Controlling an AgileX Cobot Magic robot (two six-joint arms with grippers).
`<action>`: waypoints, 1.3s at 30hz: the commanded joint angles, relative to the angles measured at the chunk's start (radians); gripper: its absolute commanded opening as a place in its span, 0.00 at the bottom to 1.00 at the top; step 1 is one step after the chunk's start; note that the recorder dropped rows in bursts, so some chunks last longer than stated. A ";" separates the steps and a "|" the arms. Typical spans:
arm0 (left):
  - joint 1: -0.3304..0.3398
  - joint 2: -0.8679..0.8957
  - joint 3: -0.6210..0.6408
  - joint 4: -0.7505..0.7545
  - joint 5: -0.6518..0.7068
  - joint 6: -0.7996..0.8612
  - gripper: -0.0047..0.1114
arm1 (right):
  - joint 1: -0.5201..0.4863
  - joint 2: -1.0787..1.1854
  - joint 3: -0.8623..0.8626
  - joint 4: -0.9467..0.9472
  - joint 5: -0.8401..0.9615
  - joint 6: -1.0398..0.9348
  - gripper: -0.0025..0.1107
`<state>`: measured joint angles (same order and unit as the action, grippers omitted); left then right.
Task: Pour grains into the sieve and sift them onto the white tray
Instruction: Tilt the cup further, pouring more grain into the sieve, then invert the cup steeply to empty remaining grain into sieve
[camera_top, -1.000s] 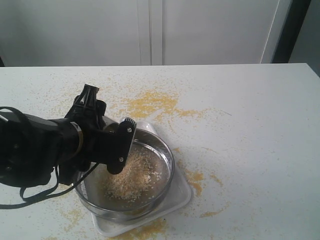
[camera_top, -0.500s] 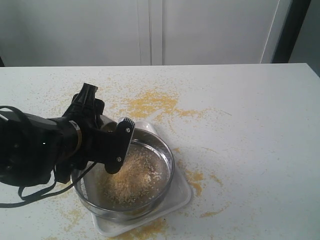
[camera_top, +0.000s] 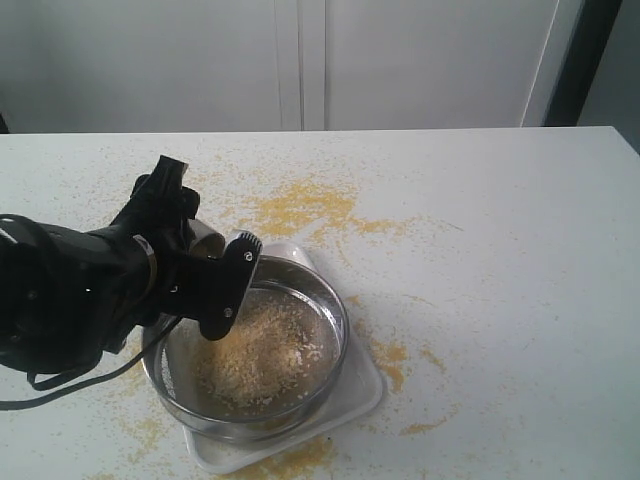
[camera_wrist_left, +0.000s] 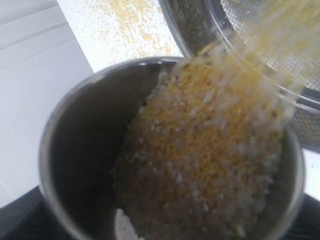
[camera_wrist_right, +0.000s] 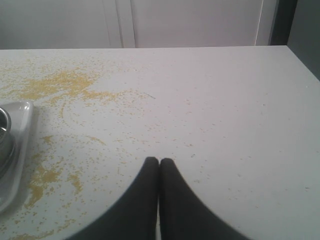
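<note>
My left gripper (camera_top: 207, 252) is shut on a small steel cup (camera_top: 205, 236), tipped over the left rim of the sieve (camera_top: 331, 300). In the left wrist view the cup (camera_wrist_left: 80, 130) is tilted and the grains (camera_wrist_left: 210, 150), yellow meal mixed with pale granules, slide out over its lip into the sieve (camera_wrist_left: 200, 30). A heap of grains (camera_top: 255, 350) lies on the mesh. The sieve rests on the white tray (camera_top: 365, 385). My right gripper (camera_wrist_right: 159, 161) is shut and empty, low over bare table to the right of the tray (camera_wrist_right: 20, 145); the exterior view does not show it.
Spilled yellow meal (camera_top: 300, 205) is scattered over the white table behind and around the tray, with more patches (camera_top: 390, 355) at its right side. A white wall and cupboard doors stand behind the table's far edge (camera_top: 400, 129).
My left arm has shifted a little to the left and back, and turned the cup further. The right arm is not seen earlier.
</note>
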<state>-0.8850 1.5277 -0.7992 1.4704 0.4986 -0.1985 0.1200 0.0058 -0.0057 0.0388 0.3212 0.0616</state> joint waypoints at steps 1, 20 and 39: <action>-0.007 -0.015 -0.006 0.039 0.020 -0.003 0.04 | 0.002 -0.006 0.006 -0.007 -0.009 0.003 0.02; -0.007 -0.015 -0.006 0.130 0.020 -0.003 0.04 | 0.002 -0.006 0.006 -0.007 -0.009 0.003 0.02; -0.007 -0.015 -0.006 0.194 0.021 -0.003 0.04 | 0.002 -0.006 0.006 -0.007 -0.009 0.003 0.02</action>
<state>-0.8850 1.5277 -0.7992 1.6395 0.5023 -0.1970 0.1200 0.0058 -0.0057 0.0388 0.3212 0.0616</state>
